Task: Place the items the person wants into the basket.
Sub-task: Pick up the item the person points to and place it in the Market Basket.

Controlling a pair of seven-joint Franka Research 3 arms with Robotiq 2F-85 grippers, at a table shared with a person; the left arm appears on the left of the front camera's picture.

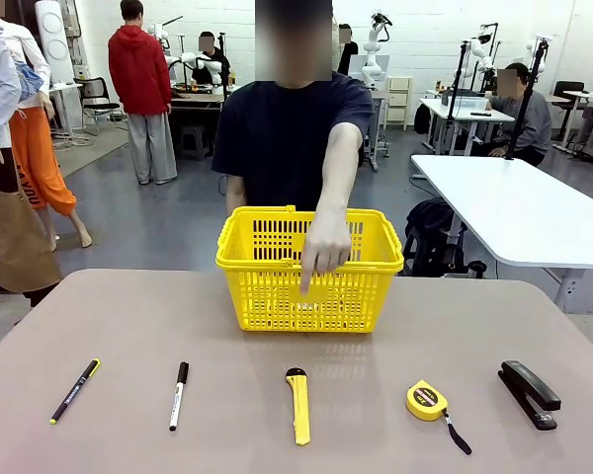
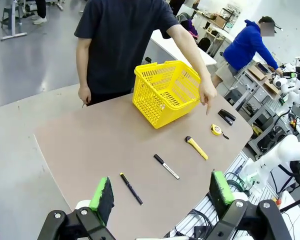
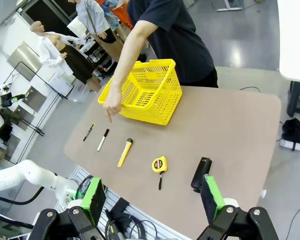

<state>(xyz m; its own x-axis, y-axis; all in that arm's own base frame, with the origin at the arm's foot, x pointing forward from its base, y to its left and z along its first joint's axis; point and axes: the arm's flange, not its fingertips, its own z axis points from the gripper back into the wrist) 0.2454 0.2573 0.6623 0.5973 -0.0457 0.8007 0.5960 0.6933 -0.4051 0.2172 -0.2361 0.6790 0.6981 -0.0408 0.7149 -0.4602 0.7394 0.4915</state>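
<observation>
A yellow basket (image 1: 309, 269) (image 2: 165, 91) (image 3: 147, 91) stands at the table's far middle. The person (image 1: 295, 138) reaches over it, a hand (image 1: 325, 250) (image 2: 207, 95) (image 3: 111, 104) pointing down toward the yellow utility knife (image 1: 297, 405) (image 2: 196, 147) (image 3: 125, 152). In the near row also lie the black pen (image 1: 74, 391) (image 2: 131, 188) (image 3: 88, 132) and the white marker (image 1: 179, 395) (image 2: 166, 166) (image 3: 103, 139). My left gripper (image 2: 161, 195) hangs open high above the table's edge. High over the near edge, my right gripper (image 3: 152, 197) is open too. Both hold nothing.
A yellow tape measure (image 1: 430, 402) (image 2: 217, 130) (image 3: 159, 165) and a black stapler (image 1: 529, 392) (image 2: 226, 117) (image 3: 200, 173) lie at the row's right end. A white table (image 1: 519, 207) stands beyond on the right. Other people stand farther off.
</observation>
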